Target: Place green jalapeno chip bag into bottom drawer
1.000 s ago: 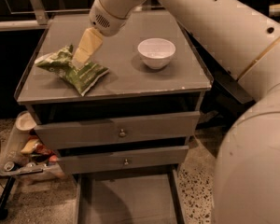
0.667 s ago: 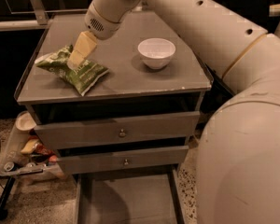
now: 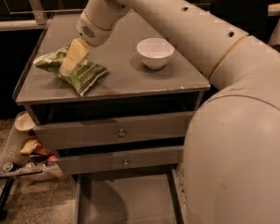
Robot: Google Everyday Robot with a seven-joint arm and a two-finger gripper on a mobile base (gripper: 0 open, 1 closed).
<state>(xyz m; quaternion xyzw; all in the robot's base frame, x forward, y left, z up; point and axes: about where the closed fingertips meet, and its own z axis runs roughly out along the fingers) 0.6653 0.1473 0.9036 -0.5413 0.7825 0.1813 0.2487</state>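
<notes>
nearest, at the bottom of the view: the bottom drawer point(image 3: 126, 204), pulled out, nothing showing on its flat floor, ready to receive. to its right, filling the near corner, the robot's pale body point(image 3: 238, 162). above the open tray, two upper drawers point(image 3: 116, 132), both pushed in, small round knobs facing out. low on the left beside the cabinet, a clutter of snack packets point(image 3: 30, 150), no part of this job. further back, the grey tabletop point(image 3: 140, 80); on its left front part, the green jalapeno chip bag point(image 3: 88, 73), crumpled, lying flat, not yet lifted. over the bag's upper face and seemingly touching it, the tool point(image 3: 74, 56), now lower and further left than a second ago, down from a hover onto the foil; bag itself unmoved meanwhile. impossible to tell whether the fingers are apart, together or clamped on the foil. reads as the end of the reach and the start of the grasp: pick unconfirmed, carry down to the drawer all still to do. further right, well apart from the bag, a white bowl point(image 3: 155, 52), upright. farthest back, the arm point(image 3: 177, 17), slanting in from the upper right.
</notes>
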